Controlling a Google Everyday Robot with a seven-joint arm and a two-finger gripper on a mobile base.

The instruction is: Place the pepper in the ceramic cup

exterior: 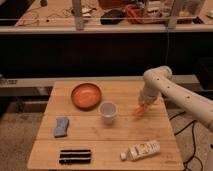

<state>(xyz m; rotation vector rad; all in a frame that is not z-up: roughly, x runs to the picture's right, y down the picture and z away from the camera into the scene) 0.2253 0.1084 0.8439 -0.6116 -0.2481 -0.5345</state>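
The pepper, small and orange-red, hangs tilted just above the wooden table, right of centre. My gripper comes straight down onto its upper end from the white arm at the right and is shut on it. The pepper's lower tip is clear of the tabletop. The ceramic cup, small, pale and without a handle, stands upright a short way left of the pepper, apart from it.
A wide orange bowl sits behind and left of the cup. A blue cloth lies at the left, a black flat object at the front left, and a white bottle lies on its side at the front right.
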